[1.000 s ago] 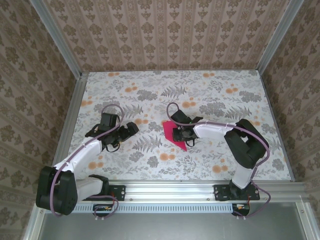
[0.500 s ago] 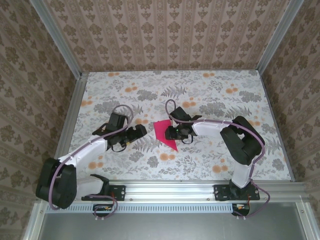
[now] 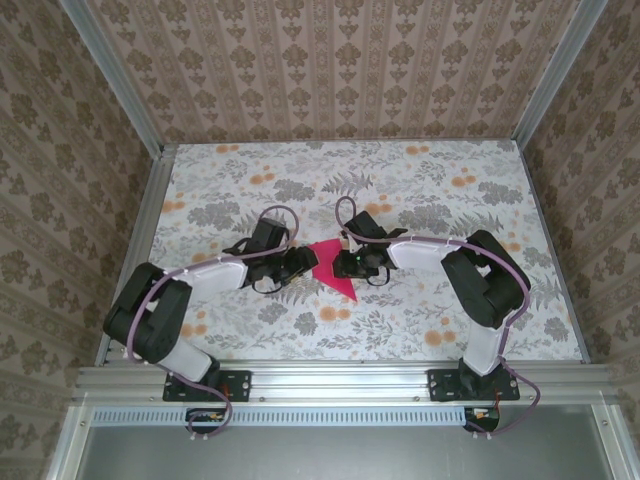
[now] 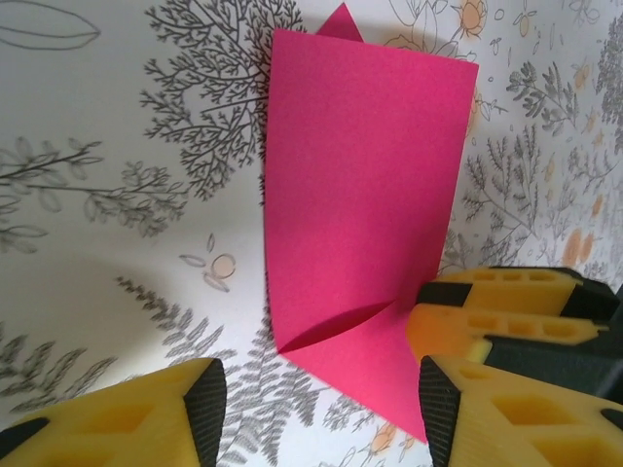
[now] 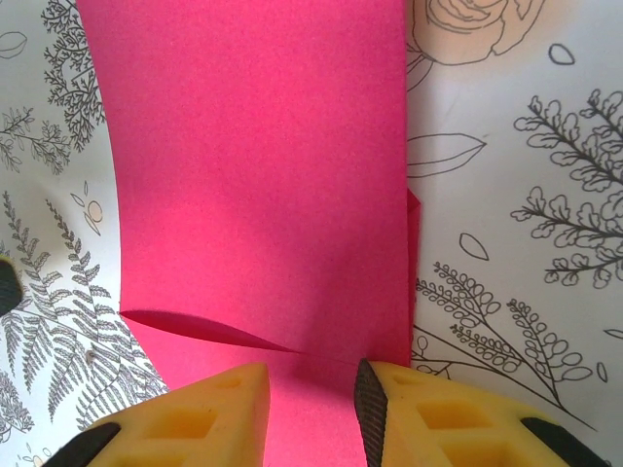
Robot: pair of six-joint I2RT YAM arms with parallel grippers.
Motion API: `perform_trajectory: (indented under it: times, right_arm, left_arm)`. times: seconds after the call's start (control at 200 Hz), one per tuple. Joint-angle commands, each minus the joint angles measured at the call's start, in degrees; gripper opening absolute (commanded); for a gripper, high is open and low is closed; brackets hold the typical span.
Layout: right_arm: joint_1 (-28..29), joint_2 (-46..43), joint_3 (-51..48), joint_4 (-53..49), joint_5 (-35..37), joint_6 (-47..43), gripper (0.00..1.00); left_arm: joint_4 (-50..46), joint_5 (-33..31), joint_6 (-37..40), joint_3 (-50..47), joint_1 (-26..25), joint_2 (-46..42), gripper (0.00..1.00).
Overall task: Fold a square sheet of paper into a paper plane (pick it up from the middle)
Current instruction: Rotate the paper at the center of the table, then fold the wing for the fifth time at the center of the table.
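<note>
Just ahead of my half-open L gripper (image 4: pixel 319 394) lies the folded magenta sheet (image 4: pixel 360 175), lengthwise away; R gripper (image 5: pixel 311 384), narrow gap, nearer, touching it.

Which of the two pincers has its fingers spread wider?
The left pincer: its yellow fingers stand partly apart; the right pincer holds them close together over the red paper.

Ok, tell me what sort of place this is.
Likely a purpose-built robot test cell, not a real room: wallpapered walls box in a floral table, with the left arm and right arm bolted to an aluminium rail.
</note>
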Motion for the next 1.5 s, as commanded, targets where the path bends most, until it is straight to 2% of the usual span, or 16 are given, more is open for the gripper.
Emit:
perform_trajectory:
  times: [0.0,0.155,0.37,0.495,0.805,1.175,1.495]
  right_arm:
    - [-0.7,2.6,-1.5,-3.3,1.5,-1.3,0.33]
    - [-0.9,2.6,-1.7,-3.2,1.4,-1.4,0.33]
    - [-1.1,2.4,-1.9,-3.1,1.5,-1.2,0.33]
    - [-1.2,2.5,-1.9,-3.1,1.6,-1.2,0.33]
    - [-1.7,2.8,-1.9,-3.3,1.2,-0.6,0.33]
    - [-2.8,1.2,-3.7,0.4,-1.6,-0.6,0.35]
    - [-3.1,-1.6,-4.8,4.1,-3.3,-2.0,0.36]
  left_arm:
    - [2.3,2.6,-3.7,2.5,-1.0,2.6,0.55]
    - [2.1,3.7,-6.2,3.8,-2.0,5.7,0.52]
    - [-0.7,2.5,-7.3,4.2,-2.4,6.4,0.60]
    - [0.0,3.1,-7.8,4.1,-2.4,6.6,0.60]
    - [4.5,5.5,-8.6,3.9,-2.6,7.4,0.44]
    - [6.3,5.6,-7.5,3.5,-2.6,7.7,0.33]
    - [6.0,4.9,-6.0,3.3,-2.7,8.0,0.12]
